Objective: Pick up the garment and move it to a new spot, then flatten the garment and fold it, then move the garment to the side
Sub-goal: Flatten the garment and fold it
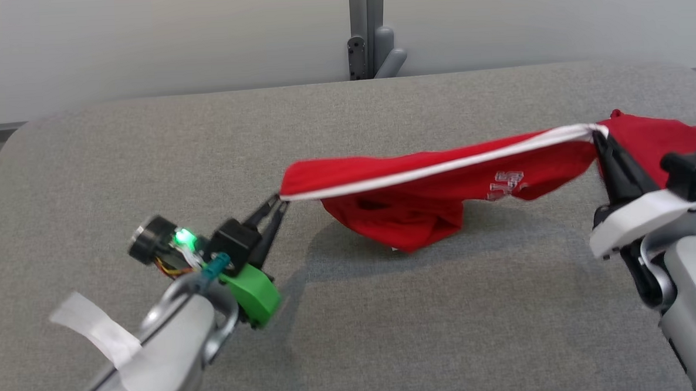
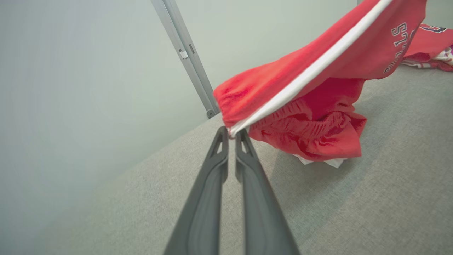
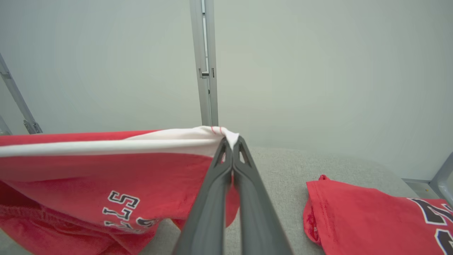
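Garment (image 1: 418, 186) stretched aloft, left hand (image 1: 279, 199) and right hand (image 1: 596, 133) pinching ends

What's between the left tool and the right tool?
The red garment, its white stripe stretched from left tool to right tool; head view shows it.

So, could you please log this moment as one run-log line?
left gripper: shut on garment edge | right gripper: shut on garment edge | garment: stretched between both, middle sagging toward table
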